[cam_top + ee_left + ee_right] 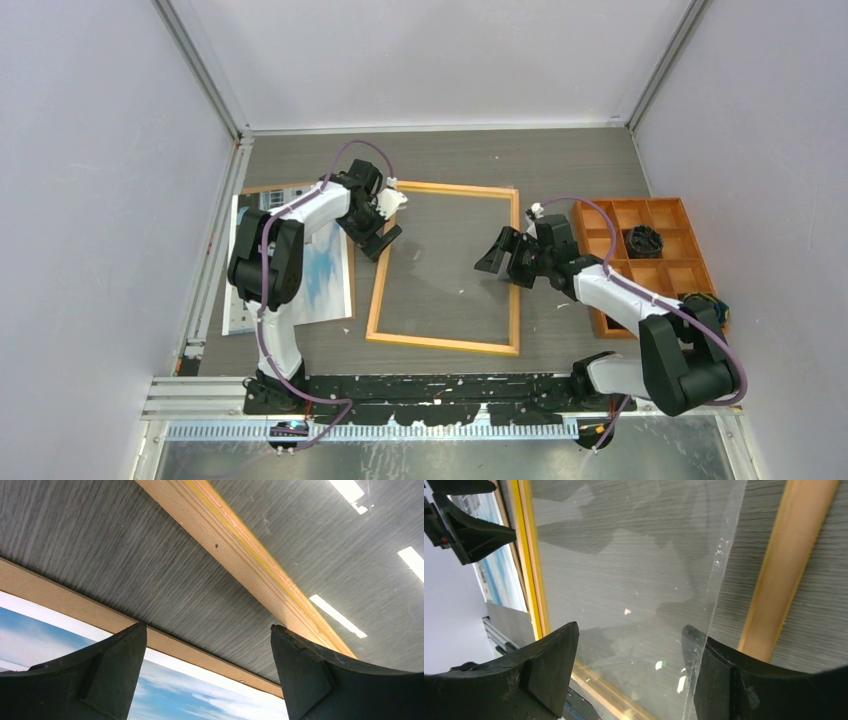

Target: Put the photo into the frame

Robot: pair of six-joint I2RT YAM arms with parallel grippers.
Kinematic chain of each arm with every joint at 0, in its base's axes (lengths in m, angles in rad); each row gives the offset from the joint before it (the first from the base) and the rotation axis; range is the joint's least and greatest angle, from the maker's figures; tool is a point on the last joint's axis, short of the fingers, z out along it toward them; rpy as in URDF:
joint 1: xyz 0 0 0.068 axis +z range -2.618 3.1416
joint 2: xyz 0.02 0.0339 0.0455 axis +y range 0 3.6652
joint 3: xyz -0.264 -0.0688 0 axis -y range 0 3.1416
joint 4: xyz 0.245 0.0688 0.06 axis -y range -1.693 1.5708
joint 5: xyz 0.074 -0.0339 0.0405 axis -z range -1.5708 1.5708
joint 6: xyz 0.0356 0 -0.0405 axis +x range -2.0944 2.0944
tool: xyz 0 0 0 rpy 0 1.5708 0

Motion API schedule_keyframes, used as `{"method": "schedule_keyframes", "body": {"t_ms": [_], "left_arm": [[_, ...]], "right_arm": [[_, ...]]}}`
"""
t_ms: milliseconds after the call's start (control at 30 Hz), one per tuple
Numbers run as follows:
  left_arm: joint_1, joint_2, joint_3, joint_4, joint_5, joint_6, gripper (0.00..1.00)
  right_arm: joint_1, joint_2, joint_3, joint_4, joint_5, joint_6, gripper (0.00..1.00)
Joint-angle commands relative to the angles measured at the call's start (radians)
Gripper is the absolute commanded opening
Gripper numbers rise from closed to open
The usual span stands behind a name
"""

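The frame (445, 343) lies flat mid-table, and its yellow rail (235, 535) crosses the left wrist view. A clear pane (634, 555) rests inside it, with the pane's edge lying short of the frame's far rail (784, 565). The photo (320, 275) of sky and clouds lies face up to the left of the frame, on a brown backing board (60, 597). My left gripper (380, 240) hangs open over the table strip between board and frame (208, 627). My right gripper (497, 262) is open just inside the frame's right rail; the pane's edge crosses one fingertip (630, 627). Nothing is held.
An orange compartment tray (625, 201) sits at the right, holding a black object (645, 240) and a dark item (705, 300) at its near corner. Grey walls close in on both sides and the back.
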Motion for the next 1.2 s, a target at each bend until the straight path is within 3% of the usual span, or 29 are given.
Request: {"method": "schedule_keyframes", "body": {"t_ms": [0, 1033, 1167], "left_arm": [[-0.006, -0.011, 0.016, 0.001, 0.037, -0.014, 0.96], [-0.006, -0.019, 0.003, 0.006, 0.026, -0.01, 0.96], [-0.007, -0.021, -0.007, 0.021, 0.027, -0.021, 0.96]], "right_arm": [[0.004, -0.05, 0.058, -0.105, 0.096, -0.064, 0.8], [0.003, -0.101, 0.132, -0.248, 0.259, -0.096, 0.82], [-0.002, -0.132, 0.147, -0.255, 0.287, -0.076, 0.89]]}}
